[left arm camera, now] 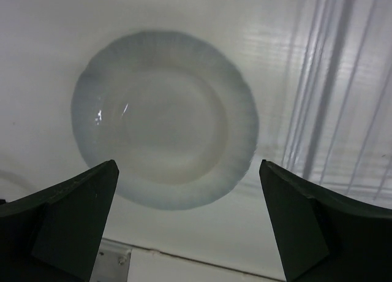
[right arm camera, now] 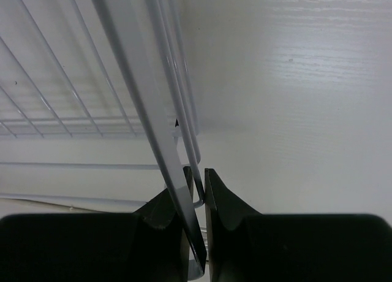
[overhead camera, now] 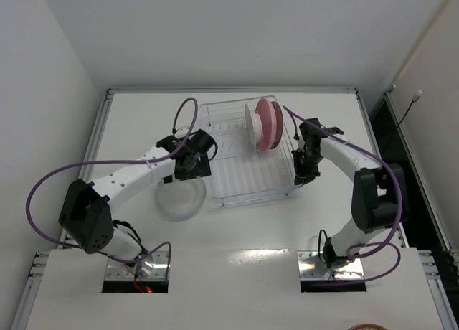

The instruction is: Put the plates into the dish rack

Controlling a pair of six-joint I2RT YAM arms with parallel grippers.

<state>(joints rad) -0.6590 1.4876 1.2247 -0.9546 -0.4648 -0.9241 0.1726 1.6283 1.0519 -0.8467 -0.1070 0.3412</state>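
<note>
The dish rack (overhead camera: 247, 198), a clear wire frame, stands mid-table. A pink plate (overhead camera: 272, 124) and a white plate (overhead camera: 250, 126) stand upright in its far right slots. A translucent whitish plate (overhead camera: 179, 199) lies flat on the table left of the rack. My left gripper (overhead camera: 188, 170) hovers over this plate's far edge. In the left wrist view the plate (left arm camera: 162, 116) lies below the left gripper (left arm camera: 188, 165), which is open and holds nothing. My right gripper (overhead camera: 300, 178) is at the rack's right side. In the right wrist view that gripper (right arm camera: 199, 175) is shut on a rack wire (right arm camera: 131, 67).
Rack wires (left arm camera: 331, 80) run along the right of the left wrist view. A raised metal rim (overhead camera: 107, 100) borders the table, and white walls close in behind and to the left. Purple cables (overhead camera: 50, 179) loop off both arms.
</note>
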